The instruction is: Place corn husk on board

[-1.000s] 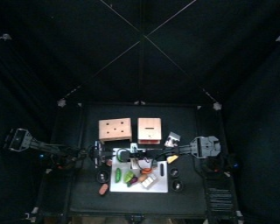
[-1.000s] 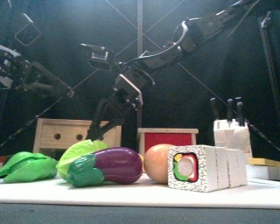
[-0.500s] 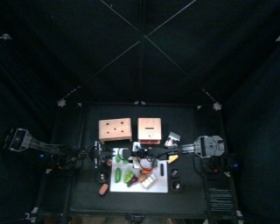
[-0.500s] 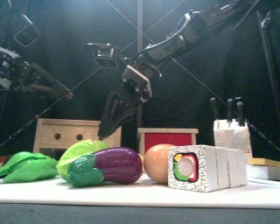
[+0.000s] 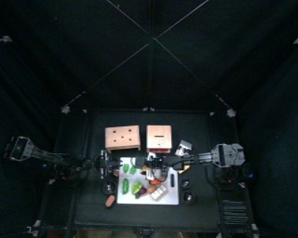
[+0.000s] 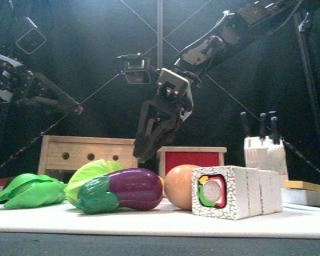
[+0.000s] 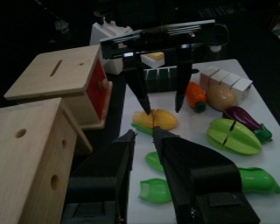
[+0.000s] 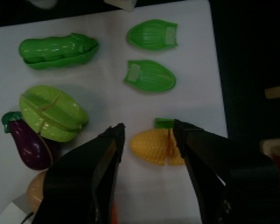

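The right end effector (image 8: 145, 144) hangs over the white board (image 8: 236, 52), its two jaws apart with nothing between them, just above a yellow corn cob (image 8: 157, 146). The board lies near the front edge of the tabletop (image 5: 201, 209). On it are three green husk pieces: a long one (image 8: 59, 49) and two smaller leaf-shaped ones (image 8: 153, 35) (image 8: 150, 75), all apart from the cob. A pale green cabbage-like toy (image 8: 52, 111) lies touching a purple eggplant (image 8: 31, 147). From the front, a sushi roll (image 6: 234, 191) stands beside an orange-pink round toy (image 6: 182, 184). Behind the board sit two wooden blocks (image 5: 122, 138) (image 5: 159, 138). The left end effector (image 7: 150, 144) sits at the left edge, jaws apart with nothing between them
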Robot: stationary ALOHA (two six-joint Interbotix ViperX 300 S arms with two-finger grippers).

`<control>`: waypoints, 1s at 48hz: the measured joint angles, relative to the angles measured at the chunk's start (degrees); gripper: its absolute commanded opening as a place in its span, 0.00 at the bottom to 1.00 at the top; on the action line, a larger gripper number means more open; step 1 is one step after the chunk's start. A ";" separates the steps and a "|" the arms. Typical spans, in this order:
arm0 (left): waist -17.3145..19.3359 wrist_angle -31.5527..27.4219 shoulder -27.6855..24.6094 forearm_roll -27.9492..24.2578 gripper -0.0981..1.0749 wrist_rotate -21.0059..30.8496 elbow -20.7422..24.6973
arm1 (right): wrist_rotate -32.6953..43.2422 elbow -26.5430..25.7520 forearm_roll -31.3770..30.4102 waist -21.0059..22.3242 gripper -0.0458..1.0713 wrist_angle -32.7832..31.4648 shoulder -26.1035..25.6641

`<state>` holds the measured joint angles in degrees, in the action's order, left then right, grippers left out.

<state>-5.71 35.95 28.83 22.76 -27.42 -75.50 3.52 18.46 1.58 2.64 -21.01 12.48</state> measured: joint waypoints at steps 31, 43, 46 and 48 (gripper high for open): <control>-0.09 -0.09 0.09 0.00 0.66 0.00 0.00 | 24.26 4.39 5.36 5.27 0.79 -0.18 -4.48; 0.00 -0.26 0.09 0.00 0.66 0.00 0.00 | 48.96 2.11 -16.26 2.55 0.80 -5.45 -2.29; -0.09 -0.35 0.09 0.09 0.66 0.00 0.00 | 53.96 1.58 -21.09 1.49 0.80 -6.15 -1.41; -0.09 -0.53 0.09 0.00 0.66 0.00 0.00 | 57.83 1.41 -24.08 0.62 0.80 -6.33 -0.97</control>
<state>-5.80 35.42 28.92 22.76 -27.42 -75.50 61.35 19.86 -22.50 3.25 -27.33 11.51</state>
